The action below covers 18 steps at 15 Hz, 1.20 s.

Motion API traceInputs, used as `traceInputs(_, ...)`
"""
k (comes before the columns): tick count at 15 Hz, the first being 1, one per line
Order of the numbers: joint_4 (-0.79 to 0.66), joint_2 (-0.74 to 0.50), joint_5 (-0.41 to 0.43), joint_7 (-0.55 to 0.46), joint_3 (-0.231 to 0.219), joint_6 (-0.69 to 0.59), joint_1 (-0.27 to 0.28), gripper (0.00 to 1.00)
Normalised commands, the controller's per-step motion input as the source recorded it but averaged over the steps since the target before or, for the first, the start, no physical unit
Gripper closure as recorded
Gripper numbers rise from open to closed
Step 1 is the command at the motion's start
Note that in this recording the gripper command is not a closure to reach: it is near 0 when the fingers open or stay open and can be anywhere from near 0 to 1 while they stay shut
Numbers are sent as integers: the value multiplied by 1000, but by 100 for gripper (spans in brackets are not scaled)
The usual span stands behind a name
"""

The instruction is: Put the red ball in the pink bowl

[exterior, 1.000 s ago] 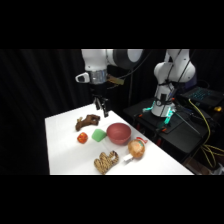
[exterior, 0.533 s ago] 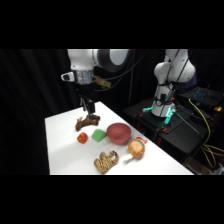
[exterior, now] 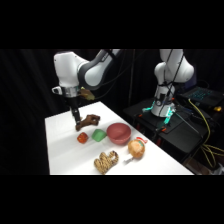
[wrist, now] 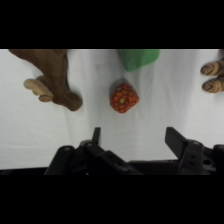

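- Side view, left to right: the white arm's gripper hangs over the far left part of the white table, just beside a brown, branch-like object.
- In front of it, the red ball lies on the table, with a green lump just to its right.
- The pink bowl stands right of the lump, apart from the ball.
- A tan striped object lies at the near edge, and a round tan-orange object sits to its right.
- Wrist view, left to right: the brown object fills the upper left; the red ball lies mid-frame, below the green lump, and clear of the fingers.
- The gripper shows its two fingers spread wide, holding nothing.
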Motion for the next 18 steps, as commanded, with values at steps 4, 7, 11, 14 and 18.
traceInputs(4,219,245,148,-183,80,113,-115,0)
traceInputs(7,142,203,200,-156,92,152,-150,0)
traceInputs(11,25,156,195,-148,109,186,-134,0)
traceInputs(14,-10,129,170,-132,123,200,-80,0)
traceInputs(18,-8,60,76,-96,66,163,-2,2)
